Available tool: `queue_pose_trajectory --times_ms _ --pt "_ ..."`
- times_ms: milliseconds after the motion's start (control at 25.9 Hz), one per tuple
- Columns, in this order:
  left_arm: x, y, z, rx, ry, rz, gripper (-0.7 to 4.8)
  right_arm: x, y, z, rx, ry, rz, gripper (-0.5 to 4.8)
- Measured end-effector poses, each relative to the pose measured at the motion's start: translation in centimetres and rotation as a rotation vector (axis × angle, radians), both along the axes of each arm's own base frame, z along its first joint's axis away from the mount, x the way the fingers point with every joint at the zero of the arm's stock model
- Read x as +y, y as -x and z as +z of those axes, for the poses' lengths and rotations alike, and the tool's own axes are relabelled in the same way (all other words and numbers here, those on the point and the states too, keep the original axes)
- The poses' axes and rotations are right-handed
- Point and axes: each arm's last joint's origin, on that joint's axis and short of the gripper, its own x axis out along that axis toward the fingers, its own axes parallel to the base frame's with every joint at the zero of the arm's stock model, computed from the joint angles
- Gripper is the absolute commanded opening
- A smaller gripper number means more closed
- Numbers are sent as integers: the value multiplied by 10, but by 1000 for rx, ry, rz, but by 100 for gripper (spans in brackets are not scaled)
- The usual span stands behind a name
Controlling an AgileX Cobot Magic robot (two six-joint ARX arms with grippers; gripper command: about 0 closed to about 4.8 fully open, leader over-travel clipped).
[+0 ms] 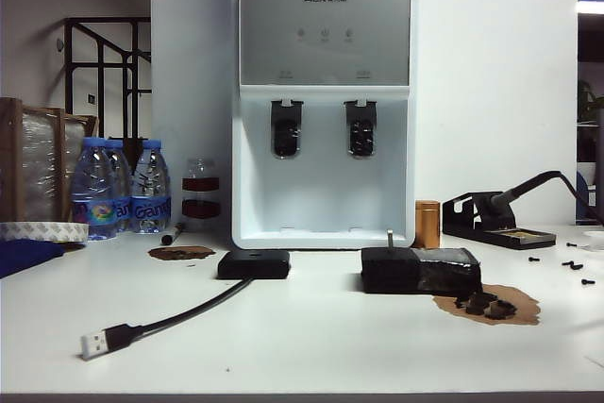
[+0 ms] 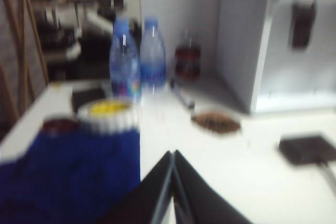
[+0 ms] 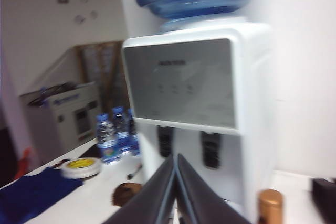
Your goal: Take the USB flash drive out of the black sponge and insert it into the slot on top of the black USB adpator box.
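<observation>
On black sponge [image 1: 420, 272]: USB flash drive [image 1: 390, 238] upright; left gripper [image 2: 174, 157], right gripper [image 3: 177, 161] closed.

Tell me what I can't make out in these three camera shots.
- Slot on the black USB adpator box: exterior view too low to show its upper face; blurred in left wrist view.
- USB flash drive: too small for detail.
- Black sponge: cut off in right wrist view.
- Both arms: absent from exterior view.

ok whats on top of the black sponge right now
The USB flash drive stands upright out of the black sponge near its left end. How deep it is sunk in the foam is hidden. No gripper is near it.
</observation>
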Motion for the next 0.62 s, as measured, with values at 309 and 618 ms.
queue_pose_trajectory --times_ms 309,618 --pt "0 4 21 -96 -2 -1 -4 33 -63 52 -80 -106 337 4" --pt "-2 14 57 -187 0 -68 -4 72 -82 31 -73 133 -5 40"
